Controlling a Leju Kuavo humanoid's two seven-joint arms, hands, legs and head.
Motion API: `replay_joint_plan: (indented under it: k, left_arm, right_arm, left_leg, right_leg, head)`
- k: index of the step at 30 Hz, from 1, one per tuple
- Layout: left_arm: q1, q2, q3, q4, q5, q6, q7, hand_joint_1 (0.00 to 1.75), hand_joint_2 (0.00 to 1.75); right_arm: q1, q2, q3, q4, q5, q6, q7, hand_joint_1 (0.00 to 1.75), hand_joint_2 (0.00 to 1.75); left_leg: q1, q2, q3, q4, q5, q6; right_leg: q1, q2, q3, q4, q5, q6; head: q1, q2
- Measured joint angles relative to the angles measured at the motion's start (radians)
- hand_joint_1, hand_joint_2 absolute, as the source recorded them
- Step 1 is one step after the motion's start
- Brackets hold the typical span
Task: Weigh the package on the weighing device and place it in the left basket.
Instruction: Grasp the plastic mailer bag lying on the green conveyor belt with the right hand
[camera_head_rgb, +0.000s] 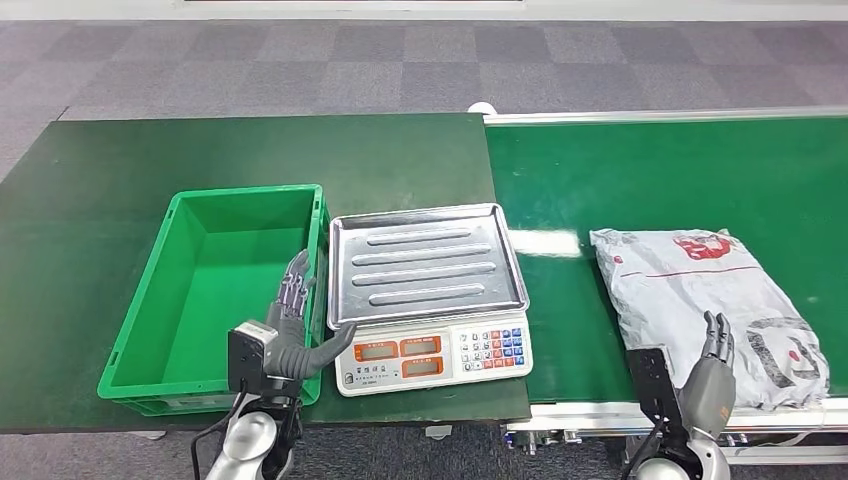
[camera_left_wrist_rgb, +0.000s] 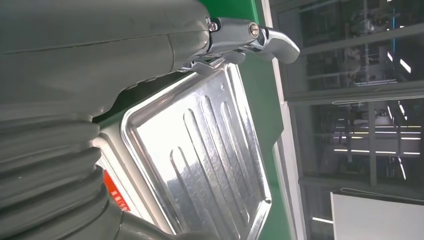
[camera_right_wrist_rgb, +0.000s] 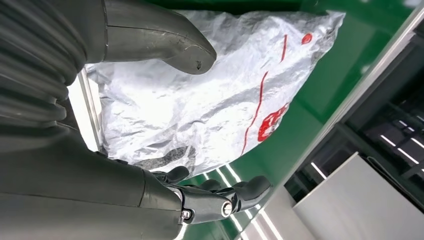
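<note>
Both robot hands raised, fingers spread: left robot hand (camera_head_rgb: 292, 335), right robot hand (camera_head_rgb: 711, 372).

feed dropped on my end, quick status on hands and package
Both hands open: left hand by scale, right hand at package. Package on belt, not weighed. Scale tray and basket bare.

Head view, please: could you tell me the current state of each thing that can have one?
Silver-grey plastic package: lying flat on the green conveyor belt, not yet weighed.
Steel-tray weighing scale: tray empty.
Green plastic basket: empty.
Left robot hand: open, holding nothing.
Right robot hand: open, at the package's near edge.
</note>
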Motion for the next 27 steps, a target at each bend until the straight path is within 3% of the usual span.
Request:
replay_joint_plan:
  k: [13, 27]
  left_arm:
    - [0.018, 0.000, 0.000, -0.031, -0.058, 0.016, -0.005, 0.00, 1.75]
    - [0.027, 0.000, 0.000, -0.035, -0.063, 0.016, -0.009, 0.00, 1.75]
  right_arm:
    - [-0.026, 0.004, -0.032, 0.030, -0.013, 0.006, -0.008, 0.00, 1.75]
    - [-0.112, -0.016, -0.118, 0.198, 0.109, -0.043, 0.027, 0.00, 1.75]
  left_leg:
    - [0.000, 0.000, 0.000, 0.000, 0.000, 0.000]
    - [0.000, 0.000, 0.000, 0.000, 0.000, 0.000]
  right_leg:
    - [0.000, 0.000, 0.000, 0.000, 0.000, 0.000]
    - [-0.001, 0.001, -0.001, 0.000, 0.000, 0.000]
  head:
    - [0.000, 0.000]
    - [0.000, 0.000]
